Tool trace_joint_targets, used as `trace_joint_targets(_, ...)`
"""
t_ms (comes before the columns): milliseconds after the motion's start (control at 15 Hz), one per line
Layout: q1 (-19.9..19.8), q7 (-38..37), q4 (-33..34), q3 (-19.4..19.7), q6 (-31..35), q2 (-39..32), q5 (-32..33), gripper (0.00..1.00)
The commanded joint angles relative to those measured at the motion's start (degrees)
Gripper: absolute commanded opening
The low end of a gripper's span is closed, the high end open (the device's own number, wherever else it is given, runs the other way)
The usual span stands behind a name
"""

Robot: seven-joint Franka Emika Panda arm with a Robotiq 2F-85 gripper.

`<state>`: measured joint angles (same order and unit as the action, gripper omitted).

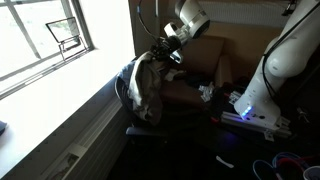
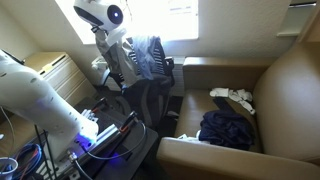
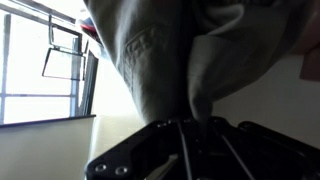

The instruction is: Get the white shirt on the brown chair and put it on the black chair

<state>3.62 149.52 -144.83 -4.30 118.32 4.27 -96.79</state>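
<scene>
Shirt: the white shirt (image 1: 145, 85) lies bunched over the back of the black chair (image 2: 143, 105), beside the window (image 1: 40, 40) and well apart from the brown chair (image 2: 290, 90).
Gripper: I have the gripper (image 1: 170, 52) just above the bundle, its fingers pinched on a fold of cloth.
Key relation: the shirt hangs straight down from the fingertips, long axis vertical, with its bulk on the chair back. I judge that letting go comes next.
Wrist view: here the fold is seen caught between the fingers.
Exterior views: only these show both chairs, and dark clothes (image 2: 225, 130) lying on the brown seat.
</scene>
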Motion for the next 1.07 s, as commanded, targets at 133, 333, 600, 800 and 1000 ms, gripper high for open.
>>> trace_joint_targets(133,0.8,-0.5,4.6,-1.5,13.1,-0.5,11.9,0.02)
trace_joint_targets(333,2.3,-0.7,7.3,-3.3,20.8,-2.0,17.5,0.02)
trace_joint_targets(600,4.5,-0.8,8.5,-4.9,27.9,2.2,18.4,0.02)
trace_joint_targets(800,5.1,-1.0,9.9,-4.8,26.3,1.7,16.1,0.11)
trace_joint_targets(1000,5.7,-1.5,11.5,-5.2,26.3,3.3,13.8,0.31)
